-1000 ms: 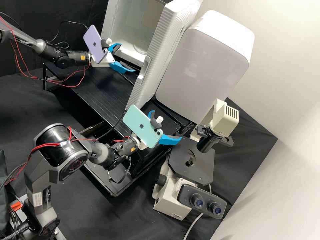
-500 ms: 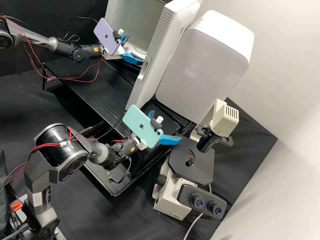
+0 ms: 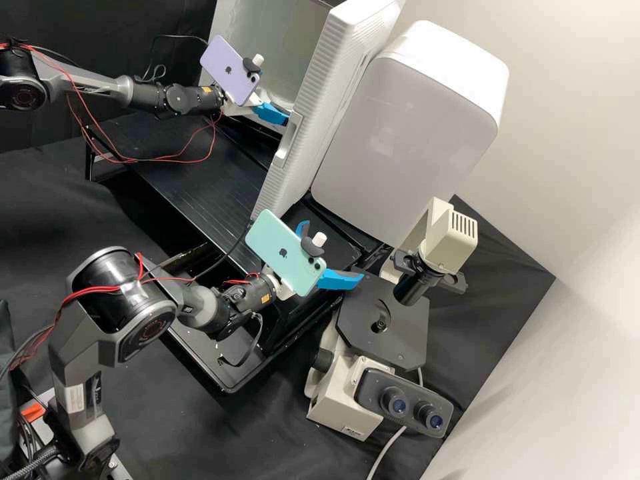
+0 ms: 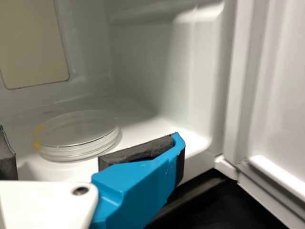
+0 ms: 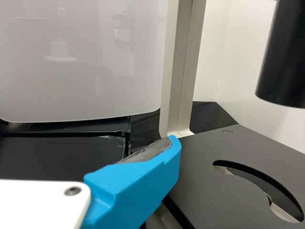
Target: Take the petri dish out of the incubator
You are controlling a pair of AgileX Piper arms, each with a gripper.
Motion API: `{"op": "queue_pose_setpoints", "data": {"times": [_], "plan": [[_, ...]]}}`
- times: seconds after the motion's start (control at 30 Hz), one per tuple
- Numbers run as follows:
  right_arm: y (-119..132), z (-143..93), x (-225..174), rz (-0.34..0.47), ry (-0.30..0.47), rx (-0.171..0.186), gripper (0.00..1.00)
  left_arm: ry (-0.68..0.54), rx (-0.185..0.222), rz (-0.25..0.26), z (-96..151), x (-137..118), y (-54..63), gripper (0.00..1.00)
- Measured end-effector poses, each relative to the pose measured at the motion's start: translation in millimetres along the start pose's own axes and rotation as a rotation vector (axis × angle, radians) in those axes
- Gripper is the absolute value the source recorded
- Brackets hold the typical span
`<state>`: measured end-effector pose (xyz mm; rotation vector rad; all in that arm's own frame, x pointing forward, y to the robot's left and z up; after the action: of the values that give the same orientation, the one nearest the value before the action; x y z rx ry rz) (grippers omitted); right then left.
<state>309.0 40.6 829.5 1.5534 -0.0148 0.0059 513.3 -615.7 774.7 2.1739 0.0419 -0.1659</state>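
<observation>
A clear petri dish [image 4: 76, 133] lies flat on the white floor inside the incubator [image 3: 267, 40], whose ribbed door [image 3: 320, 100] stands swung open. My left gripper [image 3: 270, 110] is at the incubator's mouth, open. In the left wrist view its blue finger [image 4: 143, 176] is just short of the dish, and the other pad [image 4: 5, 157] sits far off to the side, so the dish lies ahead between them, untouched. My right gripper [image 3: 330, 257] hangs open and holds nothing, beside the black microscope stage [image 5: 228, 181].
A black slatted shelf [image 3: 200, 187] runs under both arms. A large white cabinet [image 3: 413, 120] stands beside the open door. The microscope [image 3: 380, 347] with its camera head [image 3: 447, 240] sits front right. Red cables [image 3: 153, 157] trail from the left arm.
The left arm has stretched forward and upward, carrying its open gripper from in front of the incubator to its opening. The right arm has kept still.
</observation>
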Motion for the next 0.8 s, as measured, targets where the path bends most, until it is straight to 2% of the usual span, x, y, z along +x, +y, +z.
{"op": "queue_pose_setpoints", "data": {"times": [0.07, 0.1, 0.33, 0.5, 0.8], "plan": [[0, 0, 0, 0.000, 0.000, 0.000, 1.00, 0.013, -0.027, -0.012, 0, 4, -1.2, 1.00], [0, 0, 0, 0.000, 0.000, 0.000, 1.00, 0.017, -0.005, -0.012, 0, 5, 0.3, 1.00], [0, 0, 0, 0.000, 0.000, 0.000, 1.00, 0.042, -0.003, -0.025, 1, 15, 5.2, 1.00], [0, 0, 0, 0.000, 0.000, 0.000, 1.00, 0.041, -0.067, -0.018, 3, 21, 10.3, 1.00], [0, 0, 0, 0.000, 0.000, 0.000, 1.00, 0.029, -0.090, 0.006, 6, 27, 14.4, 1.00]]}}
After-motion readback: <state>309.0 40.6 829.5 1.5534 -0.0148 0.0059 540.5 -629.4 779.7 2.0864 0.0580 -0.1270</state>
